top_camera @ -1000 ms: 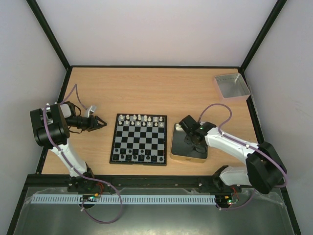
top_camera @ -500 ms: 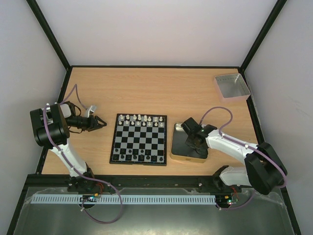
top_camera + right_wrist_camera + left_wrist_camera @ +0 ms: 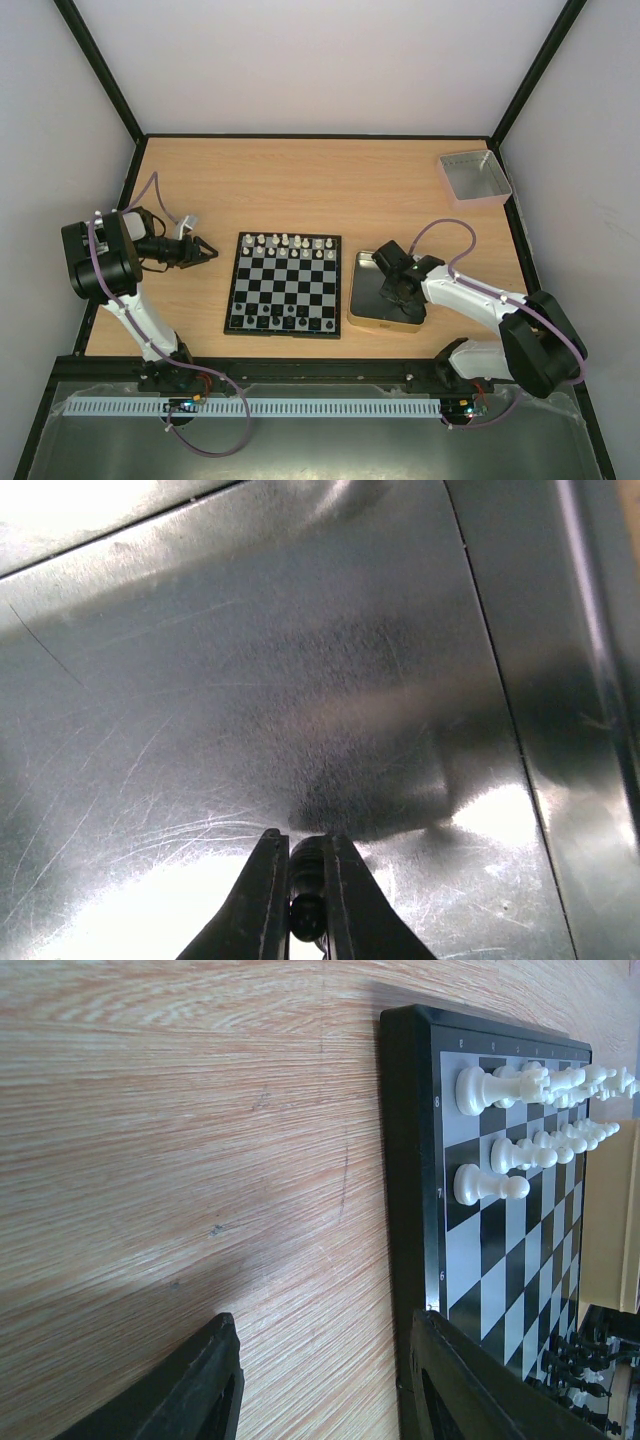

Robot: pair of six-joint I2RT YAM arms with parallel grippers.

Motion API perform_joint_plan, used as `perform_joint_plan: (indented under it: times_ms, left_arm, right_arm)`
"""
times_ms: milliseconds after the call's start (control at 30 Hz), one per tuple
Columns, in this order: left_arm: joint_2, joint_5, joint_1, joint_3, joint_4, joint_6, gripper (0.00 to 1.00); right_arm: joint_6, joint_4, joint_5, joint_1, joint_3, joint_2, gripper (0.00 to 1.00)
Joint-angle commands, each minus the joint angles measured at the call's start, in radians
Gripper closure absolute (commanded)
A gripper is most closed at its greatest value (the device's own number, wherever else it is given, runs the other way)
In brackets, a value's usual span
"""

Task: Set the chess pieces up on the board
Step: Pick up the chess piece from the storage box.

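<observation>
- Lettering: small numerals run along the black border of the board (image 3: pixel 410 1160). 8, 7 and 6 can be made out in the left wrist view, and the other marks are too faint to read.
- White pieces (image 3: pixel 288 245) stand in rows along the board's far edge. Black pieces (image 3: pixel 280 318) stand along its near edge; the count is unclear.
- Tin (image 3: pixel 384 322), gold-sided, lies just right of the board.
- Right gripper (image 3: pixel 305 852) is lowered inside the tin, fingers nearly together, pinching one small black piece (image 3: pixel 307 872) over the scratched metal floor. Contact with the floor cannot be told.
- Left gripper (image 3: pixel 205 252) sits low over the table (image 3: pixel 300 180), just left of the board's far-left corner. Its jaws are wide apart with nothing between them.
- Grey tray (image 3: pixel 474 176) sits well right of the board and beyond it.
- Obstruction: the right arm hides part of the tin from above.
</observation>
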Motion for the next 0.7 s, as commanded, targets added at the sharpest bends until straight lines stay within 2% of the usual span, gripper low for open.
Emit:
perform_joint_plan:
  times_ms: [0,167,400,500,667]
  left_arm:
    - [0.089,-0.344,-0.002,-0.041,0.093,0.0,0.51]
    - [0.092,-0.343,-0.003,-0.04,0.091,0.003,0.51]
    - [0.091,-0.34,-0.003,-0.04,0.089,0.004,0.51]
    - [0.09,-0.339,-0.003,-0.04,0.089,0.006,0.51]
    - [0.092,-0.34,-0.003,-0.039,0.09,0.005,0.51]
  right_arm:
    - [-0.001,0.004,0.015,-0.005,-0.009,-0.003,0.94]
    - [-0.011,-0.024,0.028,-0.005,0.021,0.006,0.95]
    - [-0.043,-0.113,0.075,0.005,0.15,0.001,0.97]
    - [-0.027,-0.151,0.109,0.061,0.217,0.024,0.97]
    - [0.034,-0.197,0.152,0.226,0.339,0.101,0.97]
